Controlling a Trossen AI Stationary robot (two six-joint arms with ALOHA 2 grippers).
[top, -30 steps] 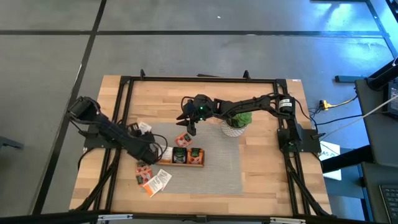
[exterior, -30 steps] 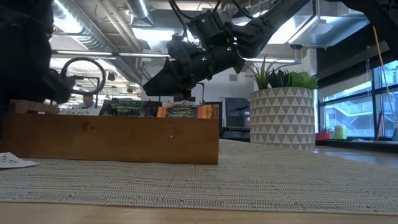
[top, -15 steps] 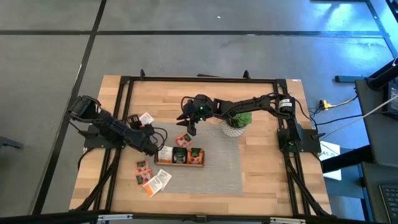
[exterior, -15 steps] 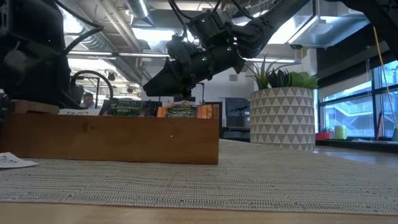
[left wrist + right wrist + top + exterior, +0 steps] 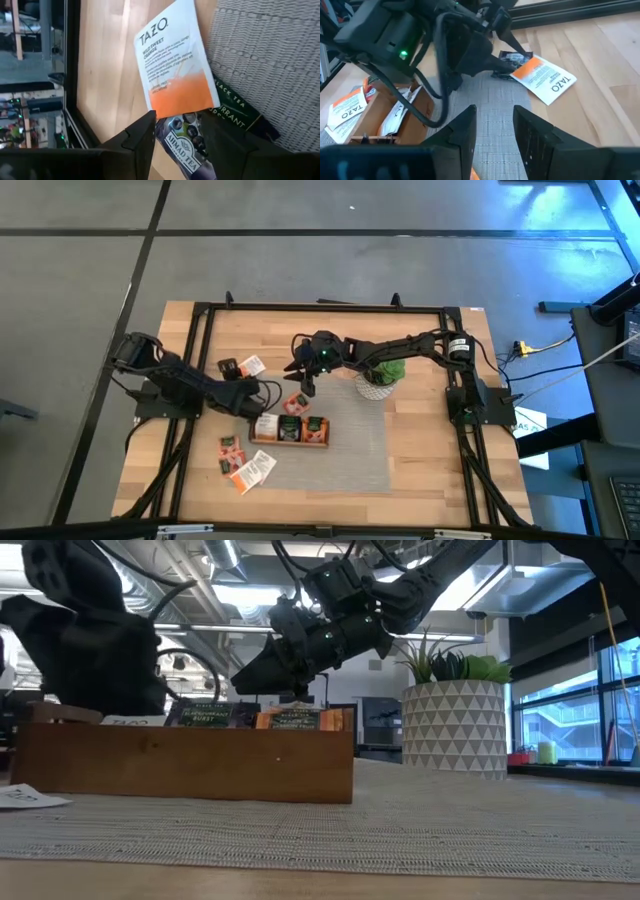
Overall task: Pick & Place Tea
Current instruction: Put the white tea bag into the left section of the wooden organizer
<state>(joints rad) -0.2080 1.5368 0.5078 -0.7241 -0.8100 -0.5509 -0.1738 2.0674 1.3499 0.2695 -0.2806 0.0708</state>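
Left gripper (image 5: 175,132): jaws spread, straddling a dark sachet (image 5: 187,145) beside the white-and-orange sachet (image 5: 172,60), not pinching yet.
Right gripper (image 5: 492,127): jaws apart, apparently empty (view poor), hovering over the mat.
Tray (image 5: 290,442): several sachets already filed.
Left to do: loose sachets (image 5: 245,465) outside the tray.

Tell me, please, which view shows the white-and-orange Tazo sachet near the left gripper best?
The left wrist view: the Tazo sachet is at upper centre, print readable. The right wrist view shows it smaller, the high view as a speck; the low view misses it.
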